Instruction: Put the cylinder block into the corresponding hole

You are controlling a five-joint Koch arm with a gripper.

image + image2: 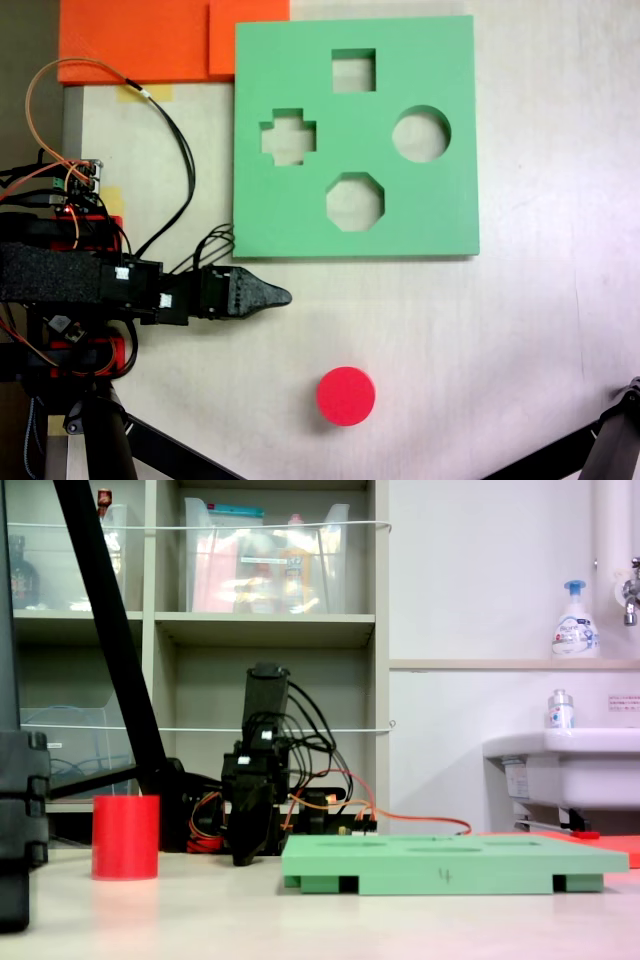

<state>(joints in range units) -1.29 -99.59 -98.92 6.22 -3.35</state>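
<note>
- Cylinder block [346,396]: red, upright on the pale tabletop [540,340], apart from everything; stands left of the arm in the low fixed view [125,837].
- Tool [283,296]: black, pointing right in the top-down fixed view, tip near the board's lower edge, holding nothing; jaws overlap, so whether parted or closed cannot be told.
- Green foam board [440,210]: flat on the tabletop.
- Corresponding hole [421,134]: round cutout at the board's right, empty.

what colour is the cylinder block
Bright red; the cylinder block shows best in the fixed view from above.
</note>
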